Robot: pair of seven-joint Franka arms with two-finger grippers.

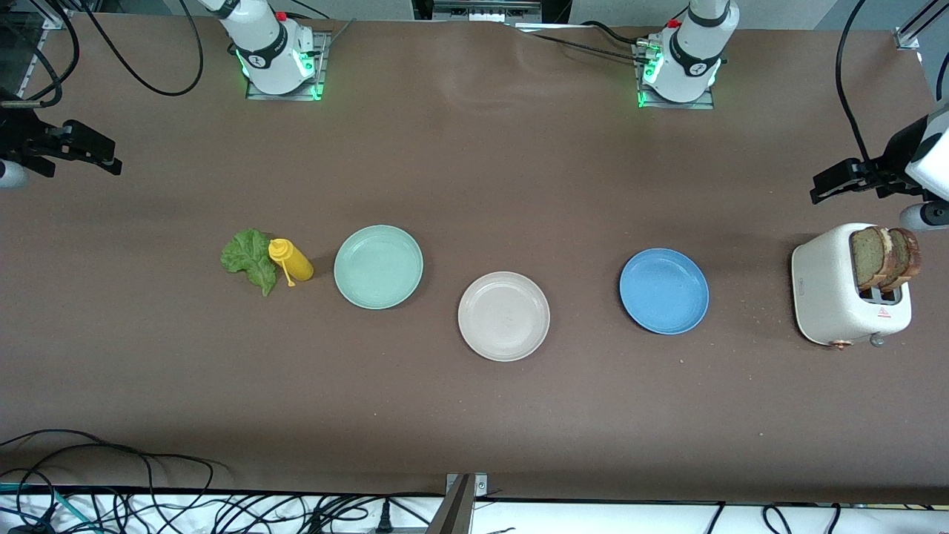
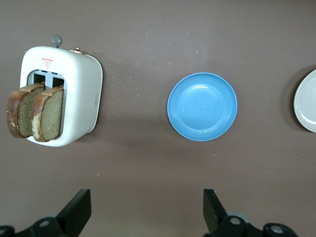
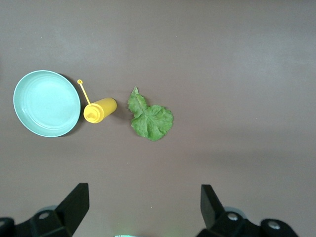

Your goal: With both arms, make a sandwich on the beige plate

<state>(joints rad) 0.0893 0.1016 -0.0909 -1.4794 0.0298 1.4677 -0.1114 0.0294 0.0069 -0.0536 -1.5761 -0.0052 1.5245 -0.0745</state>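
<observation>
Beige plate (image 1: 504, 317) sits bare; both our end effectors, left (image 2: 147, 213) and right (image 3: 144, 211), hover spread, waiting. We risk tipping the toaster (image 1: 845, 293) pulling bread (image 1: 884, 257).

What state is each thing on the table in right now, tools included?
Beige plate: bare, nothing on it.
Mint-green plate: empty.
Blue plate: empty.
Bread slices: two, standing up out of the toaster.
Lettuce leaf: flat on the table.
Mustard bottle: lying on its side, beside the lettuce.
Left tool: open, empty.
Right tool: open, empty.
</observation>
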